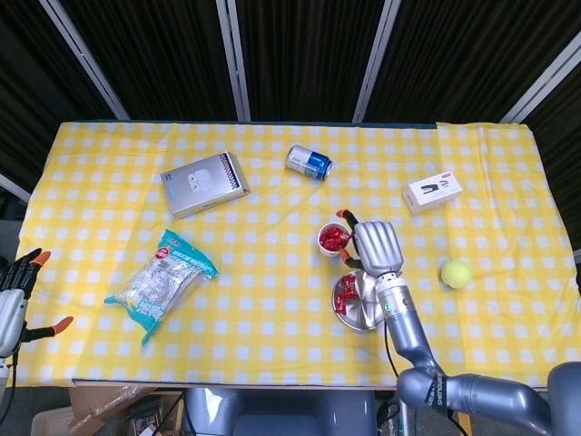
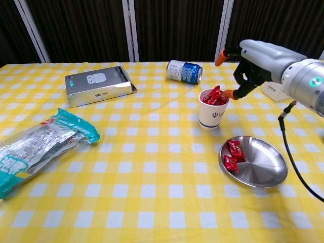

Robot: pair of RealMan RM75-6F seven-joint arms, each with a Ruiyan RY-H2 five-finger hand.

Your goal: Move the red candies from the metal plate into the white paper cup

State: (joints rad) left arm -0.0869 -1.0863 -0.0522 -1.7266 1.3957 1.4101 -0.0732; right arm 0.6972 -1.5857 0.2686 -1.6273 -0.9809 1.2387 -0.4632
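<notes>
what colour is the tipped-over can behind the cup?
The can is blue and silver, seen best in the chest view.

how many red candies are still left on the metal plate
2 that I can see: both candies lie together at the left edge of the plate, one behind the other. A third could be hidden between them.

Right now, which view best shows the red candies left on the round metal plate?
The chest view: the red candies lie unobstructed on the round metal plate's left side. In the head view they look small, beside the right hand.
</notes>
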